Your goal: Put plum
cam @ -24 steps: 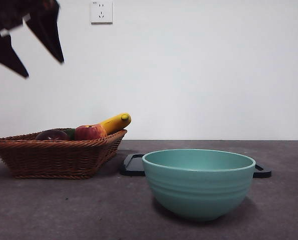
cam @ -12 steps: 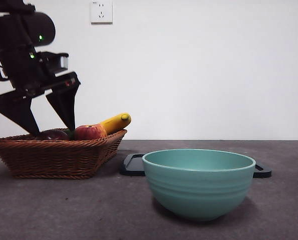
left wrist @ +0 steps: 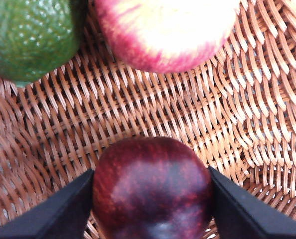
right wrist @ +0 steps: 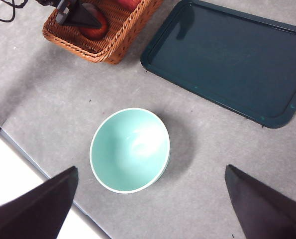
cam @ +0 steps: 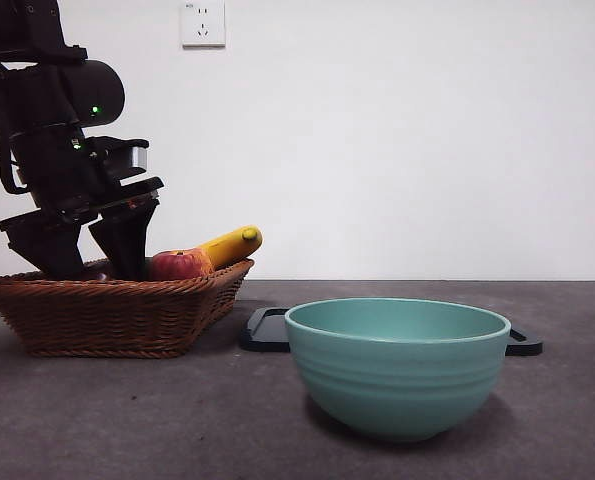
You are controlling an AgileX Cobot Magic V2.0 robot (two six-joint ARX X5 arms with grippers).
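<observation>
L gripper (cam: 89, 262) down inside wicker basket (cam: 117, 315), at table's left side in front view. Its jaws sit one on each side of the plum (left wrist: 152, 186), both touching the fruit, spread only as wide as the plum itself. Plum rests on basket floor, dark maroon, glossy. In front view plum is hidden behind jaws and basket rim.

Same basket, beyond the plum in L wrist view: red-yellow apple (left wrist: 167, 32) and green fruit (left wrist: 31, 37), side by side, apart from plum. Banana (cam: 229, 245) leans over basket rim next to apple (seen in front view only).

R gripper (right wrist: 150, 199) held high over table, jaws spread wide, nothing betw. them. Below it: teal bowl (right wrist: 130, 150), upright, nothing in it. Dark green tray (right wrist: 227, 57) lies flat behind bowl, near basket, not touching it.
</observation>
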